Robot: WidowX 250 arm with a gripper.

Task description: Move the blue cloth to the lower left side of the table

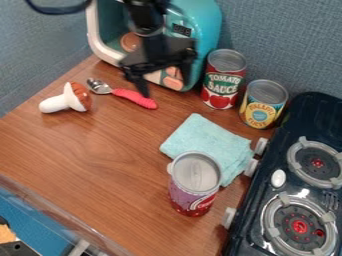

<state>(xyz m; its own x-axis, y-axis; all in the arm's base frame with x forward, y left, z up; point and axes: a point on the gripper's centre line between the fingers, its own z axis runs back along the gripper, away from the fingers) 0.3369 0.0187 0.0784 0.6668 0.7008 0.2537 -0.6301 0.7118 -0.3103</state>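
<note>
Well, the blue cloth (200, 136) lies beside the stove (264, 196), hand (165, 88) apart.

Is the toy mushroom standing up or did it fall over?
The toy mushroom is tipped on its side: its white stem points left, and its brown cap is at the right end.

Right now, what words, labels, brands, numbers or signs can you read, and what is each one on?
"TOMATO SAUCE", on the red and green can.
Too blurred to read surely: the print on the yellow-labelled can.
Too blurred to read surely: the print on the purple can.
Too small to read: the marks on the teal appliance's display.
</note>
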